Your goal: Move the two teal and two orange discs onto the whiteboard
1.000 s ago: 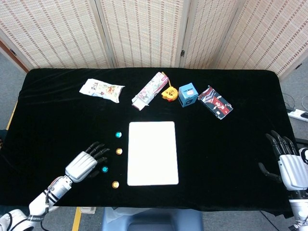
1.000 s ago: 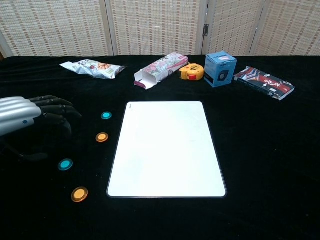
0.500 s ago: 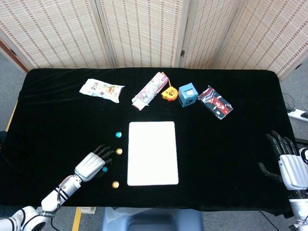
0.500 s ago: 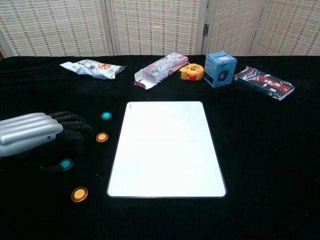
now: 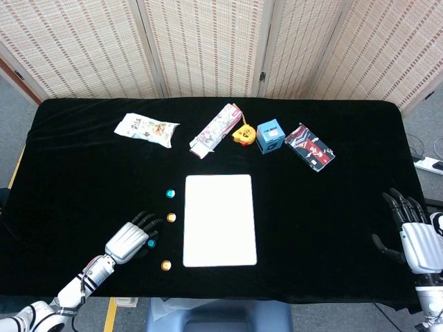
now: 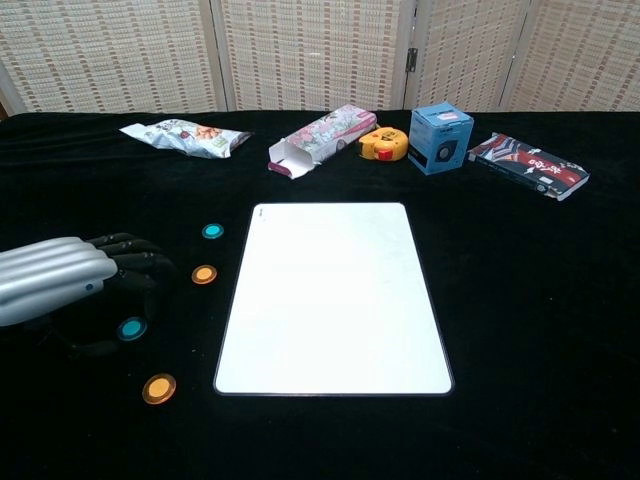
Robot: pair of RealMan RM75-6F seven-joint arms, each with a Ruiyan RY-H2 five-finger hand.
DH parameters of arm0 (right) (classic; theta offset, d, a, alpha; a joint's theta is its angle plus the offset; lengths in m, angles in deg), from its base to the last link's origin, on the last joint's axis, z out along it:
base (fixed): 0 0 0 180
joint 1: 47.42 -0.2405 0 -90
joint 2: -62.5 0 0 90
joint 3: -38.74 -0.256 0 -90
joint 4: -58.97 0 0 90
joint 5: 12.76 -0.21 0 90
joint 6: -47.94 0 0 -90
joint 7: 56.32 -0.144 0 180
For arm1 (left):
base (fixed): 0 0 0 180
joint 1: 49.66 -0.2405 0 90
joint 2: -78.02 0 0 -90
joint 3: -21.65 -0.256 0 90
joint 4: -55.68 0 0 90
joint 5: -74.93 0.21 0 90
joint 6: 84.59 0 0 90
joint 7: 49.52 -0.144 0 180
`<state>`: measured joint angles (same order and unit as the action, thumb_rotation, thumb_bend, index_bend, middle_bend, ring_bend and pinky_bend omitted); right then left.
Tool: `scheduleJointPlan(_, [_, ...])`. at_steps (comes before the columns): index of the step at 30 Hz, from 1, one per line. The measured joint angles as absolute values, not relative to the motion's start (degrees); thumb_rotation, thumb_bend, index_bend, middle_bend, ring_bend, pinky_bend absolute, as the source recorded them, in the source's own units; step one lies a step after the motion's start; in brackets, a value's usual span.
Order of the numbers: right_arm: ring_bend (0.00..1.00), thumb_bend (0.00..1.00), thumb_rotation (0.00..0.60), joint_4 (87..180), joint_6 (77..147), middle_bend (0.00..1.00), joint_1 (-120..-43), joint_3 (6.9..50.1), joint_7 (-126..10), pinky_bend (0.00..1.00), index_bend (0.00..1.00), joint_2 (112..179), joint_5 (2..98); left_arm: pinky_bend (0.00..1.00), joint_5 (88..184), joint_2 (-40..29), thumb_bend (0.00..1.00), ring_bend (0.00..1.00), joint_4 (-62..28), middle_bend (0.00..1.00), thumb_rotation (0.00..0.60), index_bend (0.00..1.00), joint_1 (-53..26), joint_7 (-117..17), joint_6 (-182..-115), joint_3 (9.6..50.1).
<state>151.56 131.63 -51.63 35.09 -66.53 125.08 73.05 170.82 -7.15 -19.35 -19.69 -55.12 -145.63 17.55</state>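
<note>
Nearest to me, a flat round near orange disc (image 6: 158, 388) lies on the black cloth table (image 5: 83, 173), just below my left fingers (image 6: 135, 262). The near teal disc (image 6: 131, 328) lies under those fingertips; whether they touch it I cannot tell. My left hand (image 5: 129, 239), silver-backed with black fingers, reaches forward palm down, fingers slightly curled and apart, holding nothing. Just beyond the fingertips lies the far orange disc (image 6: 204, 274), and past it the far teal disc (image 6: 212, 231). All four discs lie on the cloth, beside the left edge of the whiteboard (image 6: 333, 297), a smooth white rectangle with rounded corners, lying flat.

My right hand (image 5: 414, 234) shows at the table's right edge, well apart from the board, palm down, fingers spread, empty.

Farthest out, in a row: a crinkled snack bag (image 6: 183, 137), an open-ended floral carton (image 6: 322, 138), a yellow tape measure (image 6: 384, 144), a blue box (image 6: 440, 139) and a dark printed packet (image 6: 529, 166).
</note>
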Motion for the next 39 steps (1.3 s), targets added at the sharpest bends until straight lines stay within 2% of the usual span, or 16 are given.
scheduleJointPlan(23, [0.08, 0.36, 0.6, 151.87, 131.54, 0.05, -51.51, 35.15, -65.98, 0.0, 0.0, 125.11, 72.8, 0.0, 168.62, -8.58, 0.39, 0.06, -16.48, 0.16, 0.6, 0.45, -18.93, -53.74, -144.88, 17.42])
scheduleJointPlan(31, [0.08, 0.36, 0.6, 152.22, 131.7, 0.05, -51.45, 35.16, -65.68, 0.0, 0.0, 124.99, 72.91, 0.0, 168.68, -9.41, 0.4, 0.08, -14.76, 0.18, 0.6, 0.54, -18.85, -52.41, -145.42, 17.28])
scheduleJointPlan(39, [0.07, 0.36, 0.6, 152.7, 132.04, 0.05, -51.32, 35.11, -65.3, 0.0, 0.0, 124.75, 73.01, 0.0, 169.39, -8.04, 0.4, 0.08, -16.27, 0.19, 0.6, 0.55, -18.44, -51.77, -147.22, 17.72])
